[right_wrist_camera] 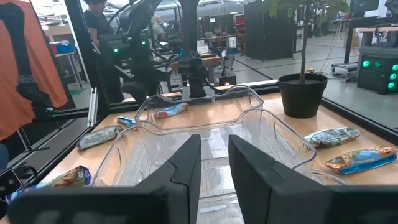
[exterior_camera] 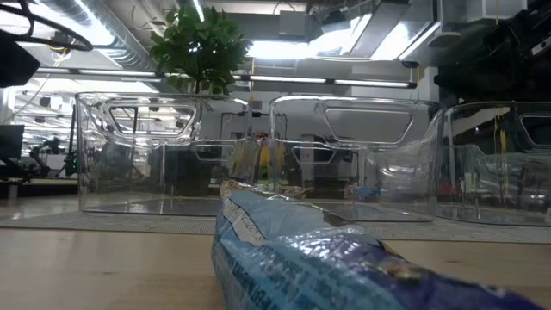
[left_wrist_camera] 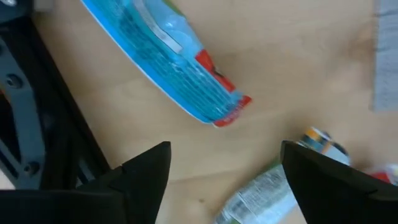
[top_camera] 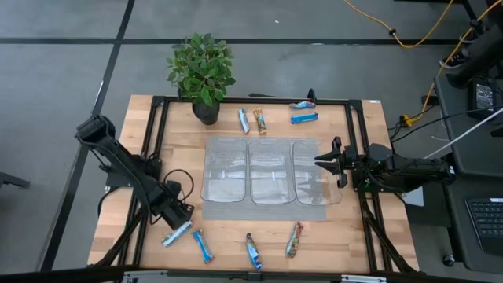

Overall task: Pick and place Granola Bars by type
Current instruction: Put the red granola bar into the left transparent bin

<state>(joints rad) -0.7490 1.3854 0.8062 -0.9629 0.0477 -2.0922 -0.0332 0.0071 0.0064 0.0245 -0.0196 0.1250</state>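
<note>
Several foil-wrapped granola bars lie flat on the wooden table. Two are at the near left (top_camera: 177, 233) (top_camera: 203, 245), two more along the near edge (top_camera: 253, 251) (top_camera: 295, 240), and several by the far edge (top_camera: 244, 119) (top_camera: 304, 118). My left gripper (top_camera: 182, 214) points down, open, just above the table by the near-left bars. In its wrist view a blue bar with a red end (left_wrist_camera: 161, 56) lies beyond the fingers, and a silver-green bar (left_wrist_camera: 264, 196) reaches in beside one finger. My right gripper (top_camera: 328, 161) waits level at the right bin's edge, slightly open and holding nothing (right_wrist_camera: 214, 168).
Three clear plastic bins (top_camera: 226, 169) (top_camera: 269, 169) (top_camera: 314, 169) stand side by side on a grey mat at the table's middle. A potted plant (top_camera: 203, 71) stands at the far edge. A black frame rail (top_camera: 149, 157) runs around the table. One blue bar (exterior_camera: 327, 258) lies close before the low camera.
</note>
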